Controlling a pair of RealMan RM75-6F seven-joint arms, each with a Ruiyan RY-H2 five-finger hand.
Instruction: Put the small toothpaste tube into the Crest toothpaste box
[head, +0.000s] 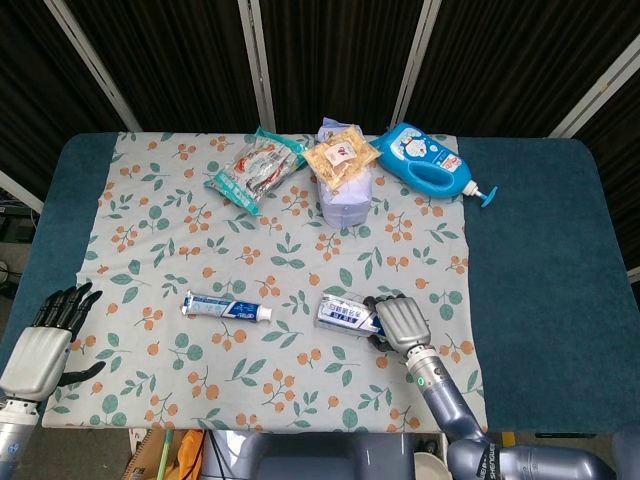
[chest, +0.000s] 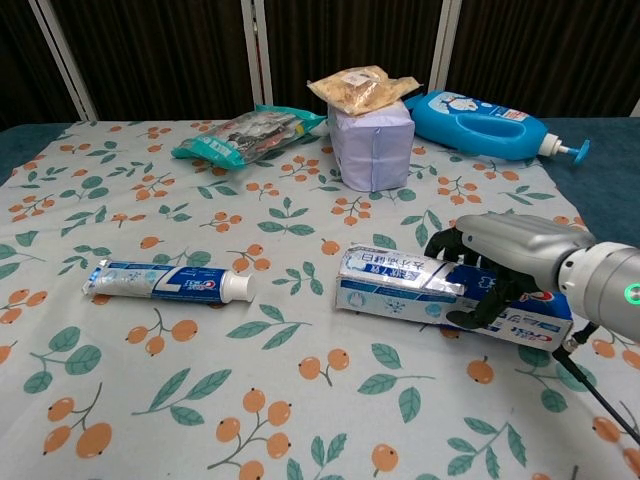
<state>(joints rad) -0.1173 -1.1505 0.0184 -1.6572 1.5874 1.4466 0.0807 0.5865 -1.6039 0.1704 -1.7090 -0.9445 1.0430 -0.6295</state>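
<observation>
The small toothpaste tube (head: 226, 307) (chest: 168, 281) lies flat on the floral cloth, white cap pointing right. To its right lies the Crest toothpaste box (head: 345, 314) (chest: 410, 284), its open flap end facing the tube. My right hand (head: 398, 322) (chest: 510, 258) grips the box around its middle and right part, fingers curled over the top and thumb at the near side. The box's left end looks slightly raised. My left hand (head: 48, 335) hovers open at the table's front left edge, well away from the tube; the chest view does not show it.
At the back stand a lavender tissue pack (head: 346, 195) topped by a snack bag (head: 340, 156), a green-red snack packet (head: 255, 168) and a blue pump bottle (head: 432, 163). The floral cloth (head: 150, 230) covers a blue table (head: 545, 260).
</observation>
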